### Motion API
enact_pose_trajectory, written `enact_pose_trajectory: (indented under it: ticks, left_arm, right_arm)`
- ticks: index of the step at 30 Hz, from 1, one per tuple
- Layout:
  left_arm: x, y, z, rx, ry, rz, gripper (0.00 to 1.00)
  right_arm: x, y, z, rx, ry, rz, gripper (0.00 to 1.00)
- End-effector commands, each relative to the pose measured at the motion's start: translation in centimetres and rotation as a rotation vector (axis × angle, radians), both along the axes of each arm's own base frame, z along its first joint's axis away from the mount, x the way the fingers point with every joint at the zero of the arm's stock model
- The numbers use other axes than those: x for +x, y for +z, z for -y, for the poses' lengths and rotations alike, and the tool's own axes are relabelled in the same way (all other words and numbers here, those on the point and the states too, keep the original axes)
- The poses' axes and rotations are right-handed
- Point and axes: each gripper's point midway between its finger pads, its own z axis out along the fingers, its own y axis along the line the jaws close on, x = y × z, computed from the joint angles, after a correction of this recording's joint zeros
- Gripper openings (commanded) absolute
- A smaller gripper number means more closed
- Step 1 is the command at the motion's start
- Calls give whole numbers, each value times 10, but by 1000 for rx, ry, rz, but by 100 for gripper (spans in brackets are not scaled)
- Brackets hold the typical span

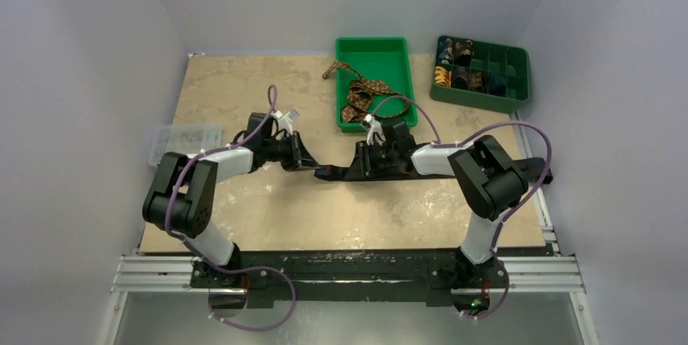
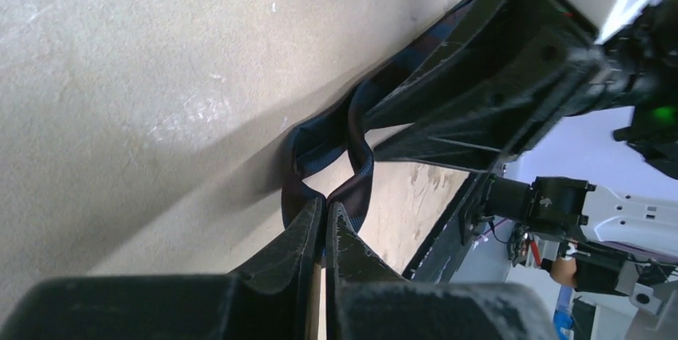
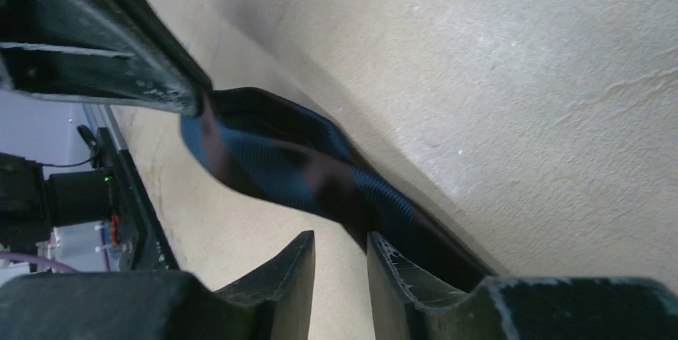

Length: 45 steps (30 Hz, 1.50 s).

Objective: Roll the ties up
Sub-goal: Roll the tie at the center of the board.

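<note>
Tie (image 2: 364,170) pinched in closed left fingers (image 2: 300,236) — right fingers (image 3: 292,276) slightly apart, beside it.

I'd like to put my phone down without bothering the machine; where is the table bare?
Bare: the far left corner of the beige tabletop, left of the open green tray, and the near strip between the dark navy tie and the arm bases. Crowded: the middle, where left hand and right hand meet.

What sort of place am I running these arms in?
Probably a lab robot cell, not a home or shop: plain pale walls box in a beige tabletop, a metal mounting rail runs along the near edge, and a divided green bin holds rolled ties.
</note>
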Motion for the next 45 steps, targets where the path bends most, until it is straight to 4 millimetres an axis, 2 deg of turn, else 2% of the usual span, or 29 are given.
enact_pose_trajectory:
  ticks: [1,3,5,8,10,14,20,23,28,39,43,45]
  left_arm:
    - [2,3,-12,46,18,28,0]
    - [3,1,-18,63,28,34,1]
    - [-3,-6,-22,92,27,6,1]
    - [-3,-11,-24,102,26,-4,2]
    - [-1,-12,-23,100,26,-4,3]
    - [4,-14,-22,109,18,-14,5]
    - [3,-14,-24,119,18,-17,11]
    - [1,-15,-25,129,17,-15,16]
    - [0,-15,-26,133,14,-14,19]
    - [1,-17,-26,138,16,-14,19]
    - [1,-17,-26,135,14,-21,21]
    - [-2,-16,-26,133,15,-30,27]
  right_arm:
    - [1,57,-8,67,84,135,35]
    - [-2,69,-3,41,141,210,43]
    - [0,76,8,-26,210,358,50]
    - [7,65,30,-179,321,569,67]
    - [13,54,37,-269,382,654,74]
    - [16,44,36,-376,536,727,82]
    - [1,29,20,-476,723,802,86]
    - [-2,17,15,-502,776,806,85]
    - [9,3,14,-579,769,823,78]
    - [11,3,15,-637,751,870,48]
    - [12,2,14,-646,741,869,50]
    - [12,1,14,-645,740,865,50]
